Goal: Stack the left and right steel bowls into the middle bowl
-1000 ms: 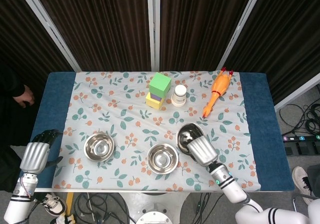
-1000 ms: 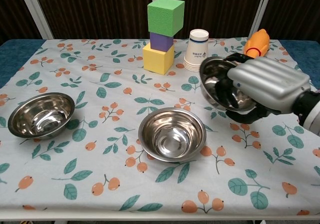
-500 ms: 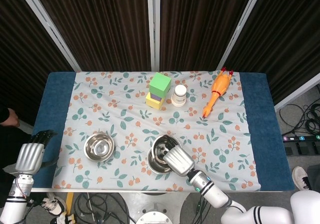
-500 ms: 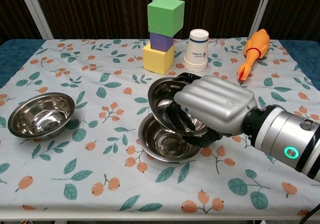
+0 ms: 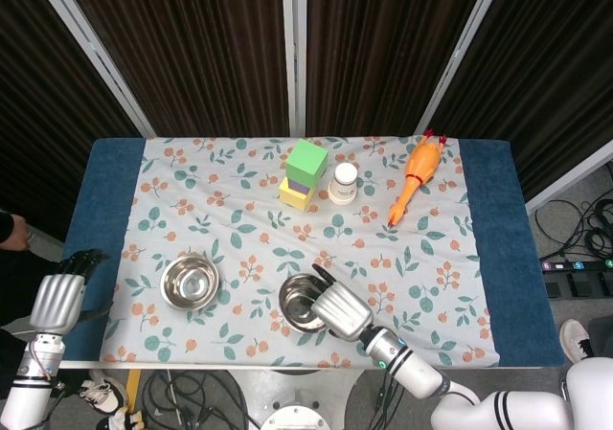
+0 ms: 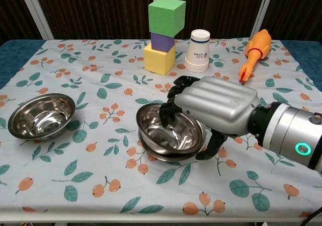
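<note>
Lower left corner of the head view: the left hand (image 5: 57, 301) hangs off the table edge, holding nothing; I cannot tell how its fingers lie. Just right, the left bowl (image 6: 41, 115) sits alone. Centre frame, the right bowl (image 6: 168, 133) rests in the middle bowl (image 6: 173, 155), the right hand (image 6: 214, 107) gripping its far rim.

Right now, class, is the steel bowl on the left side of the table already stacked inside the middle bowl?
No: the left steel bowl sits alone on the floral tablecloth, well apart from the stacked middle bowls.
</note>
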{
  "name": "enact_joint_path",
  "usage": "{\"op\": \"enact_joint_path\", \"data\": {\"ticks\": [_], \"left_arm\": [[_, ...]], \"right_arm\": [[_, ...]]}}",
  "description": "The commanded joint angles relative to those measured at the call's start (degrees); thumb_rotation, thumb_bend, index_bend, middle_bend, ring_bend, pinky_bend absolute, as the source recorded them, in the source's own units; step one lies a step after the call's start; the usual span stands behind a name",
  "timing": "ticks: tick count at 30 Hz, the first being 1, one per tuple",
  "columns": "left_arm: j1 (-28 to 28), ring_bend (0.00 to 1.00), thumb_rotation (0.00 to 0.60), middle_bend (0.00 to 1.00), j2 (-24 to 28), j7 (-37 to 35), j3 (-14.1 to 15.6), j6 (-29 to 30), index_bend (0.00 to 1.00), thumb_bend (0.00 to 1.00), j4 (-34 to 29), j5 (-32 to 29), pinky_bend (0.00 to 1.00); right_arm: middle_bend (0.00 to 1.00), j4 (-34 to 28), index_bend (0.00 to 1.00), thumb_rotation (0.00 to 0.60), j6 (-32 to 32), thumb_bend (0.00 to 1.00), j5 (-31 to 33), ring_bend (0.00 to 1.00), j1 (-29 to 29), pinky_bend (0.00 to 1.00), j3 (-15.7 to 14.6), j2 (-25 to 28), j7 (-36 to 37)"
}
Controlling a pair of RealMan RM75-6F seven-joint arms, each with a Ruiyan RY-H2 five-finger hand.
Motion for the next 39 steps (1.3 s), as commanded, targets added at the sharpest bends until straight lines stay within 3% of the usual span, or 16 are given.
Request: {"op": "enact_joint_path", "data": {"ticks": [1,9,14,18,26,32,39], "left_arm": [[-0.05,0.21,0.600,0.30,0.01,0.15,-0.01,-0.05,0.29,0.15,-0.12,0.02,0.29],[-0.12,0.21,0.600,0.30,0.30,0.61,0.06,0.21,0.29,0.15,-0.82,0.47,0.29],[-0.84,0.21,0.600,0.30,0.68,1.74,1.10,0.21,0.29,0.15,-1.82,2.92,0.29],[-2.91,0.21,0.600,0.30,1.68,3.13,4.21,-1.47,0.29,0.15,-2.26,8.70,0.29],[-6.26,0.21,0.600,0.32,1.25,9.46,7.24,-7.10,0.30,0.16,-3.69,12.93,0.30],[-7.94,0.23,0.600,0.33,0.01,13.09,7.80,-9.30,0.32,0.17,-3.72,14.25,0.33],[-9.83,0.25,0.600,0.36,-4.27,18.09,7.68,-9.56,0.34,0.18,1.17,17.05,0.34]], "right_arm": [[0.32,-0.70,0.33,0.600,0.02,0.00,1.15,0.11,0.03,0.00,-0.14,0.79,-1.05],[0.30,-6.72,0.31,0.600,3.51,0.00,1.04,0.10,-0.70,0.00,0.83,5.94,-1.35],[0.31,-14.04,0.31,0.600,9.27,0.00,-0.09,0.10,-2.63,0.00,3.86,13.04,2.42],[0.31,-16.63,0.31,0.600,13.83,0.00,0.05,0.10,-4.36,0.00,7.03,17.86,6.53],[0.30,-17.38,0.31,0.600,16.28,0.00,3.76,0.10,-5.86,0.00,11.14,24.05,13.96],[0.30,-16.08,0.31,0.600,16.82,0.00,3.99,0.10,-6.61,0.00,11.07,25.05,17.11],[0.30,-14.11,0.30,0.600,16.67,0.00,4.37,0.10,-7.03,0.00,10.28,24.67,19.07]]}}
